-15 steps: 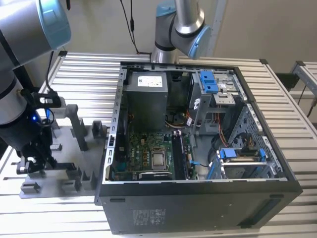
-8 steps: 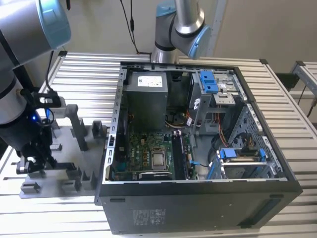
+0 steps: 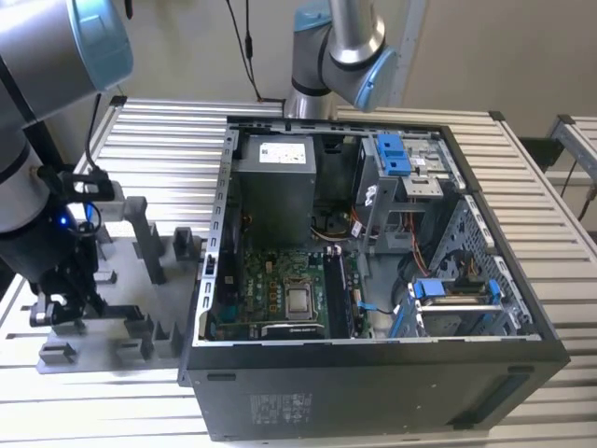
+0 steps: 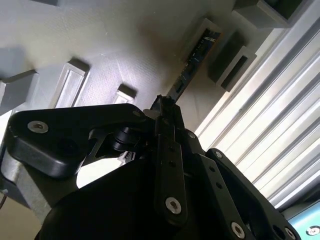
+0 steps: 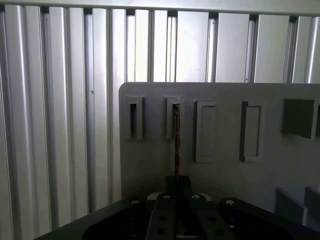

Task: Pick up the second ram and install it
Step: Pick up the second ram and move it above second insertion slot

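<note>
The second ram point(image 4: 192, 62) is a thin dark stick standing on edge in a slot of the light-grey holder plate point(image 4: 100, 45). In the first wrist view the ram point(image 5: 176, 142) is edge-on, running from its holder block toward the fingers. My gripper point(image 4: 163, 106) sits at the stick's near end with its dark fingers pressed together on it. The gripper point(image 5: 177, 181) looks the same in the first wrist view. In the exterior view the gripper point(image 3: 63, 313) is low over the holder plate point(image 3: 112, 350), at the exterior view's left.
An open computer case point(image 3: 210, 233) stands right of the holder plate, with a motherboard and upright black slots point(image 3: 338, 289) inside. A second arm point(image 3: 336, 47) rises behind the case. Other grey holder blocks point(image 3: 145, 238) stand on the plate. The table is slatted metal point(image 5: 60, 100).
</note>
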